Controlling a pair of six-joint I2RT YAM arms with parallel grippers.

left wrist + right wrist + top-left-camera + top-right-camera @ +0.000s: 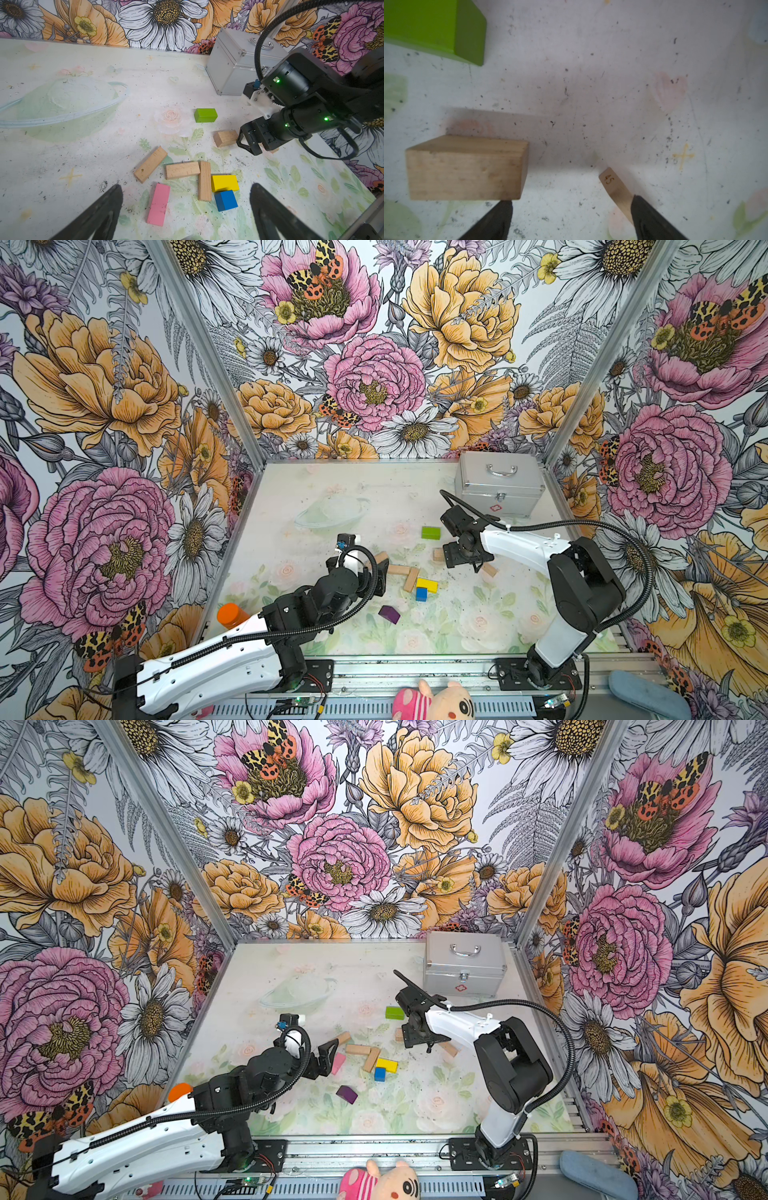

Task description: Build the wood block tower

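The pale flower-printed table (332, 497) is filling most of the view, with a silver metal case (498, 485) sitting in the back right corner. No tower is going up yet. The wood blocks are all lying flat, scattered across the middle of the table. Three plain tan wooden bars (182, 170) are bunching together, and a pink painted slab (159, 204) is lying just beside them. A yellow block (225, 182) is touching a blue cube (225, 200), a green block (430, 532) is sitting apart toward the back, and a purple piece (389, 614) is lying nearer the front.

I'm guessing they're light, rigid and hard to damage, the painted ones maybe a bit slick. Pinching across the narrow width at mid-length looks like the safest hold.

The right gripper (571, 200) is hanging low with its jaws spread wide and only bare table between them. A plain tan chunk (467, 168) is sitting just outside one finger. A slim tan piece stamped 45 (614, 187) is poking out from behind the other finger, and I can't tell if they're touching. The left gripper (187, 188) is hovering spread too, holding nothing, above the pink slab and the bars.
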